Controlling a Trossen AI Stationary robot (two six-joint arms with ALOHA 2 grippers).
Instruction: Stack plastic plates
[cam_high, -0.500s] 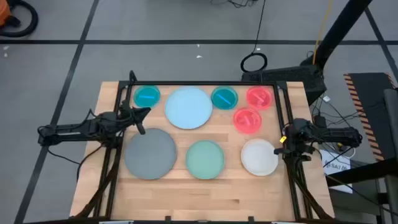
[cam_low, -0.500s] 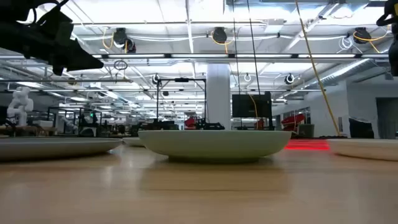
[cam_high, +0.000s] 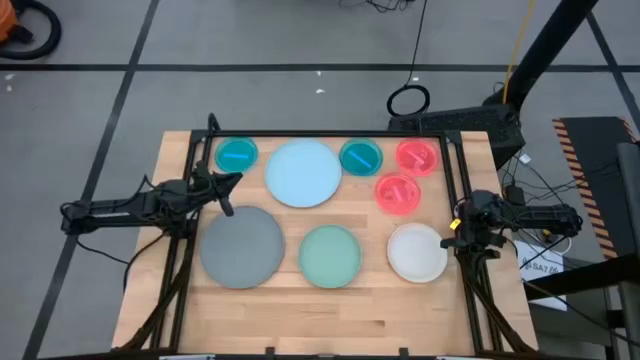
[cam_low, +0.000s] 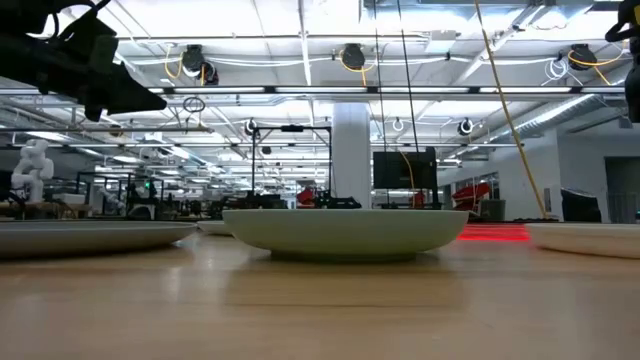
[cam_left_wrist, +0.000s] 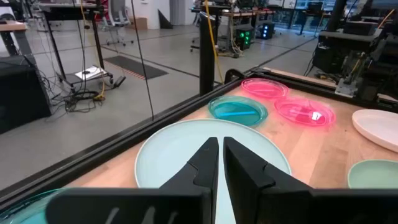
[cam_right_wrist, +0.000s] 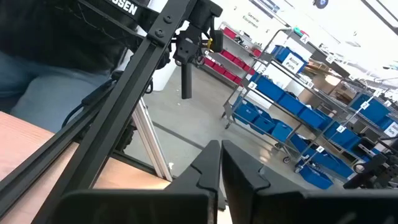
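Observation:
Eight plastic plates lie flat and apart on the wooden table. Across the far side: a small teal plate (cam_high: 236, 154), the large light blue plate (cam_high: 303, 173), another small teal plate (cam_high: 360, 157) and two pink plates (cam_high: 417, 156) (cam_high: 398, 193). Nearer: the large grey plate (cam_high: 241, 246), the mint green plate (cam_high: 330, 254) and the white plate (cam_high: 417, 251). My left gripper (cam_high: 236, 180) hovers shut above the table's left side, between the teal, light blue and grey plates. My right gripper (cam_high: 455, 224) is shut at the right edge, beside the white plate.
A black metal frame (cam_high: 330, 137) runs along the table's far edge and down both sides. Bare wood (cam_high: 330, 315) stretches along the near edge. In the low view the green plate (cam_low: 345, 232) stands in front, with the room behind.

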